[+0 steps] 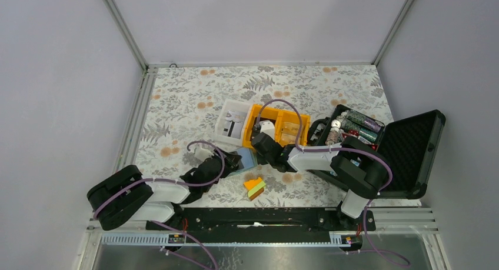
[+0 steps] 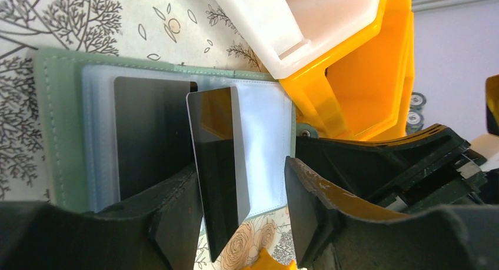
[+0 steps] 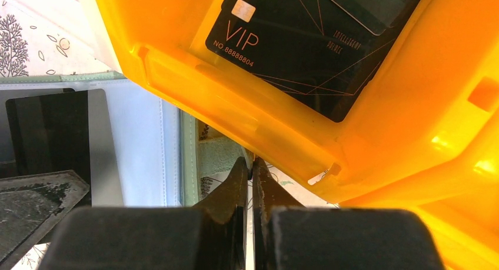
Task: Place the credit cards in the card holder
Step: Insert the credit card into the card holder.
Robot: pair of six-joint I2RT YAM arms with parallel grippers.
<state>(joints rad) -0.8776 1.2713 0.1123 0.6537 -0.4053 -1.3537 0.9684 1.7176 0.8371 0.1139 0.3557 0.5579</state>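
The card holder (image 1: pixel 248 159) lies open at mid-table with its light-blue panel up, right against the near edge of the orange bin (image 1: pixel 289 115). On your left wrist camera, one dark card (image 2: pixel 150 135) sits flat inside a clear pocket. A second dark card (image 2: pixel 218 164) stands tilted over the pocket panel, its lower part against the inner face of one finger (image 2: pixel 176 217) of your left gripper (image 2: pixel 241 177). That gripper is spread wide, wider than the card. The other finger is clear of the card, so I cannot tell whether you have a grip on it or it only leans there.

Over to your right gripper (image 3: pixel 250 171): its fingers are pressed together with only a thin pale sliver between them, and I cannot tell what that sliver is. The tips sit just beside the holder's grey-green edge, under the orange bin's rim. Inside that bin lies a black VIP card (image 3: pixel 282 46), with a grey card (image 3: pixel 373 5) overlapping one corner.

Further out, a white bin (image 1: pixel 230 123) touches the orange bin's left side. The wedge block (image 1: pixel 255 188) sits just on the near side of the holder. The black case (image 1: pixel 412 146) stands open at the right.
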